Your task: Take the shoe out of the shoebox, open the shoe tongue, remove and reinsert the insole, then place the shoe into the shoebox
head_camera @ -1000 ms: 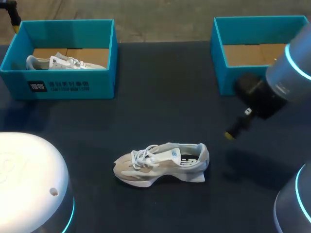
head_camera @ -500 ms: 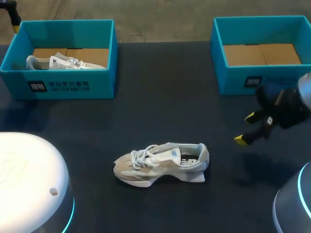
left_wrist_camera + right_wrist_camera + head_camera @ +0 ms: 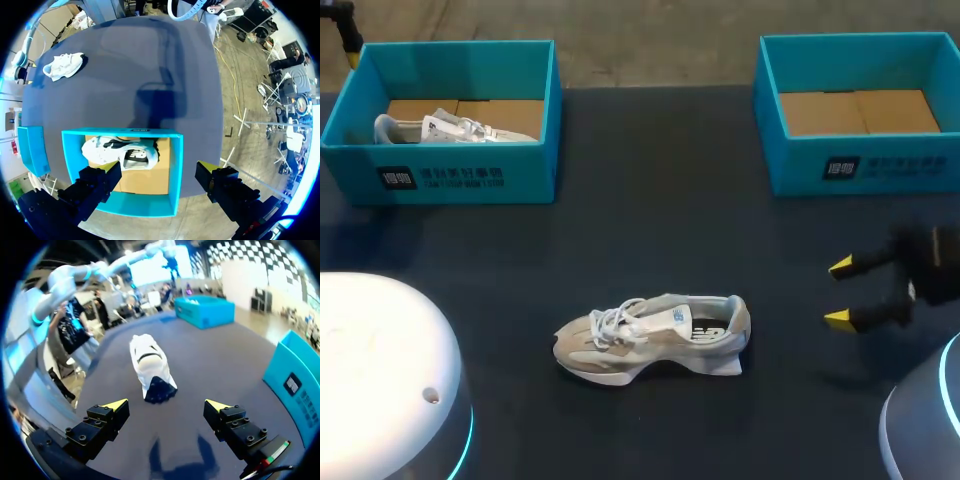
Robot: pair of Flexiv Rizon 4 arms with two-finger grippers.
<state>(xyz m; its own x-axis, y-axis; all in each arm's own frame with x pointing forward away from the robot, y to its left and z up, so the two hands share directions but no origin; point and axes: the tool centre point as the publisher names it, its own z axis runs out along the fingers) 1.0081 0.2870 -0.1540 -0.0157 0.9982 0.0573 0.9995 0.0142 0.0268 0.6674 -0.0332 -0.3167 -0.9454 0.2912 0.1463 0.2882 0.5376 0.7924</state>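
Overhead cam: the grey-and-white lace-up running shoe (image 3: 650, 337) sits upright on the dark worktop (image 3: 660, 200), near the middle of the front edge, toe pointing at the left edge. There's a teal cardboard shoebox (image 3: 445, 175) at the back-left corner with a second pale shoe (image 3: 440, 127) inside. Another teal shoebox (image 3: 860, 165) is at the back-right corner, brown cardboard floor showing. The right hand (image 3: 840, 293) hangs by the right edge, well apart from the running shoe, yellow-tipped fingers spread wide, nothing between them.

Left wrist cam: the left hand (image 3: 160, 167) hovers over the back-left box, fingers spread and gripping nothing. The second pale shoe lies in the box under it, and the running shoe is way off across the worktop.

Right wrist cam: fingers spread here too. The running shoe is straight ahead, heel end toward the hand, not touching. The back-right box is off to one side.
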